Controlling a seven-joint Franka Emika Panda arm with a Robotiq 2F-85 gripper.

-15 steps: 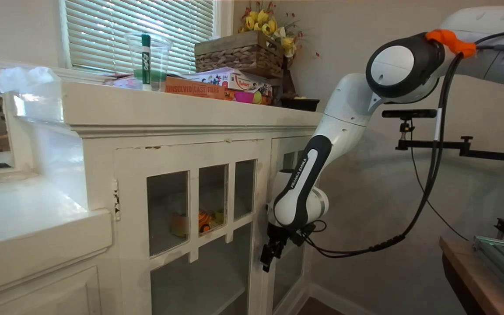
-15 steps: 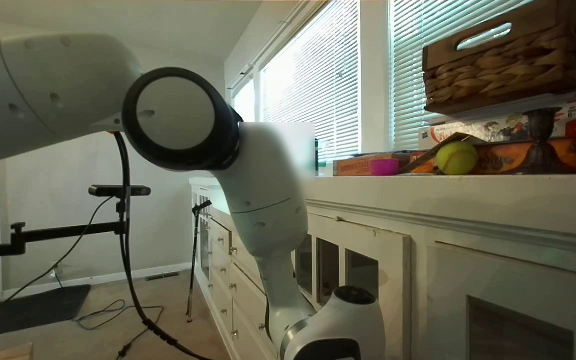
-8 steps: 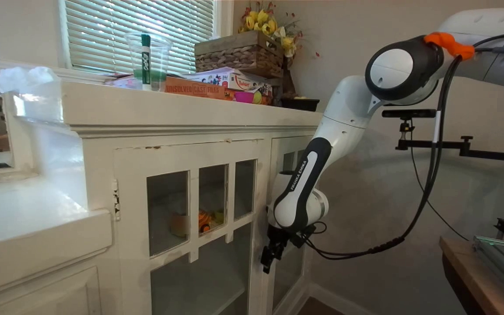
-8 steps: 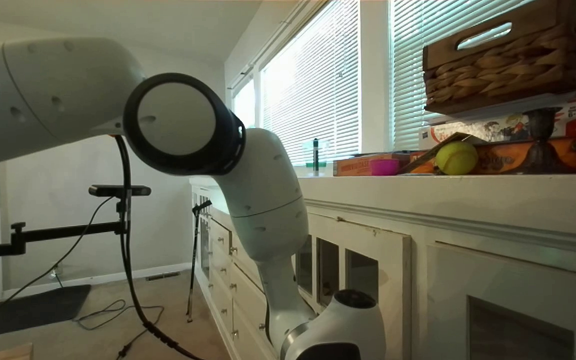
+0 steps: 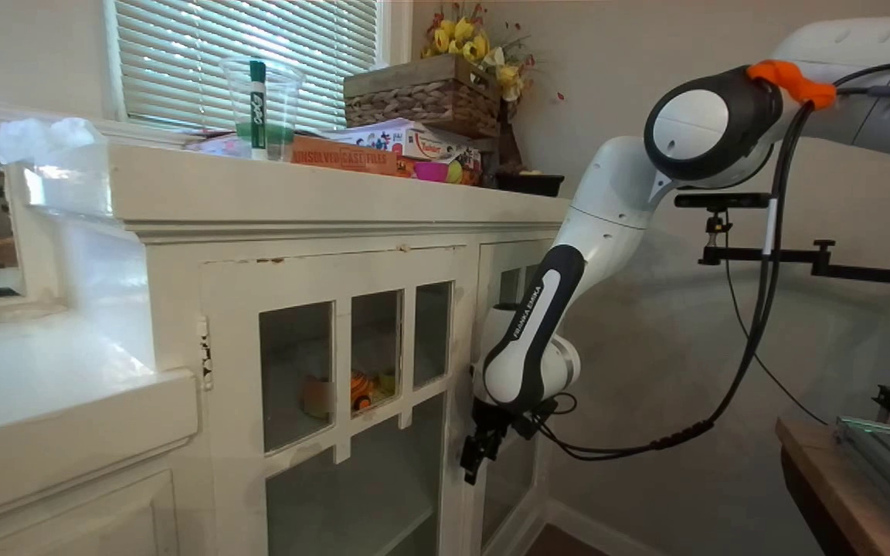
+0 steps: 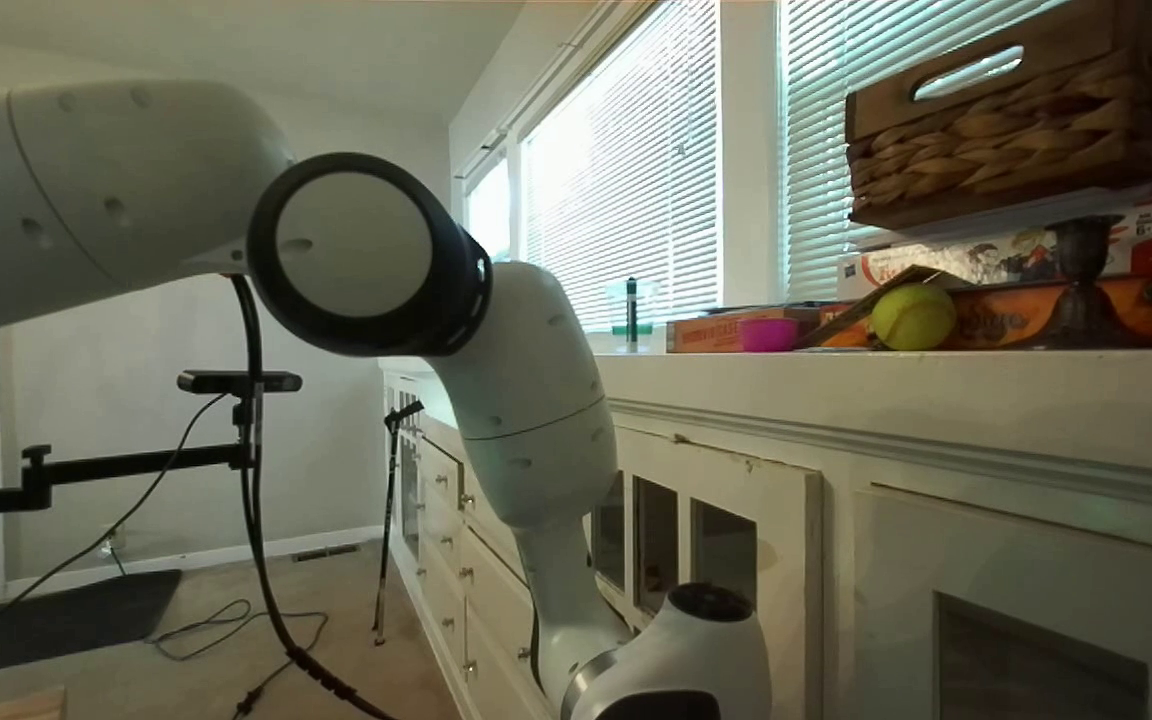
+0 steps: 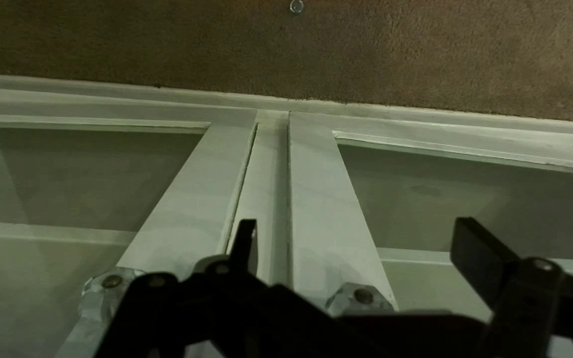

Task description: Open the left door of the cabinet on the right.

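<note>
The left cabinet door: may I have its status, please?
Gripper open. Left door not swung open. Its knob between fingers in wrist view. Arm likely in swing path.

In an exterior view, the black-ringed white jointed arm (image 5: 611,205) extends from the right, bent at the elbow and slanting down leftward. Below the rounded white-and-black wrist (image 5: 511,378), the black two-fingered gripper (image 7: 358,243) points down, its fingers (image 7: 483,263) spread apart.

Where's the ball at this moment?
On the right of an exterior view, the ball sits on top of the cabinet, between the pink item at its left and the dark stand at its right.
</note>
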